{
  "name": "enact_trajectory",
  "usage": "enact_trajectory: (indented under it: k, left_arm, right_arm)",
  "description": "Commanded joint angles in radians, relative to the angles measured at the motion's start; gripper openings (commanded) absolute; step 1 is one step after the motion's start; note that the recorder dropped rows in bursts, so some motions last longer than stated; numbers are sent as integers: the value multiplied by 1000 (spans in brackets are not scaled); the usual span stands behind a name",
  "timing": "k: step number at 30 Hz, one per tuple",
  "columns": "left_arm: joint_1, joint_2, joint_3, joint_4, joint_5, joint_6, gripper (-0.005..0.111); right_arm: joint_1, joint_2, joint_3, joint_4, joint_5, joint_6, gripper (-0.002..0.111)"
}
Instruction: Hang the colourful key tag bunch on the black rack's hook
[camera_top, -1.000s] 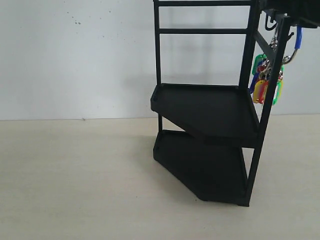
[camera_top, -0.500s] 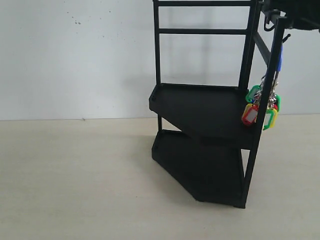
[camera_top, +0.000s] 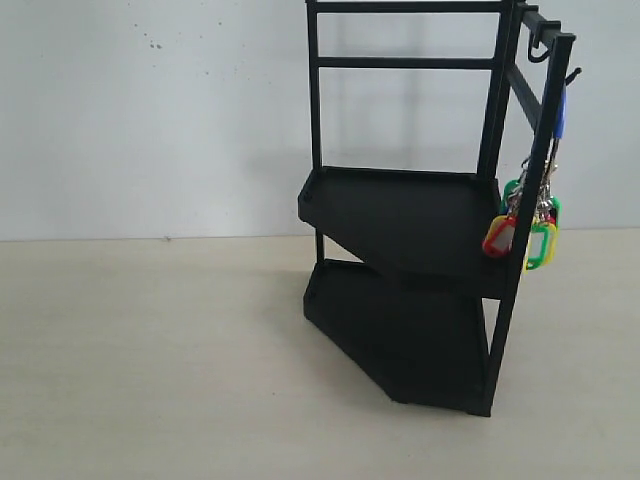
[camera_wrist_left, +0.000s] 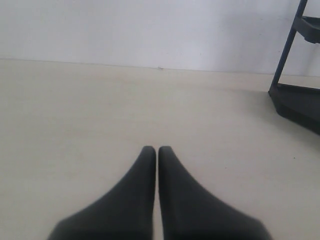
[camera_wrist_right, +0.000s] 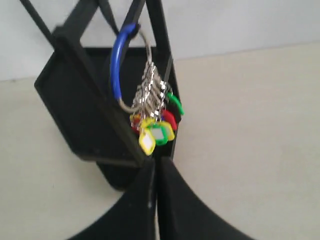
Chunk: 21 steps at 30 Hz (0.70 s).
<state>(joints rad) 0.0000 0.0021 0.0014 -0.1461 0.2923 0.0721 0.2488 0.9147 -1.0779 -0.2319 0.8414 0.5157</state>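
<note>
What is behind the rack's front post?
The key tags hang there on their ring. The post covers the bunch's middle, so those tags cannot be seen.

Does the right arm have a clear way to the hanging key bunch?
Probably yes: the key bunch hangs outside the rack, ahead of the right gripper, nothing between them, though its fingers are shut.

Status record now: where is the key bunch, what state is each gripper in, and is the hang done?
key bunch: hanging by its ring from the top of the rack, beside a post
held by: nothing
left gripper: shut, empty, away from the rack
right gripper: shut, empty, apart from the bunch
task: looks done
</note>
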Motion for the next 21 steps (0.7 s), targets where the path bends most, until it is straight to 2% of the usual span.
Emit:
enact_trajectory:
  k: [1,11,21]
  left_arm:
    - [-1,-2,-1,5,-8,3,4]
    - [-1,-2,-1,5,-8,3,4]
    - [-1,-2,-1,5,-8,3,4]
  right_arm:
    - [0,-60,112,120,27,-31,0]
    - [0,-79,249,304,285,-26,0]
    - [0,-79,251,304,216,-22,0]
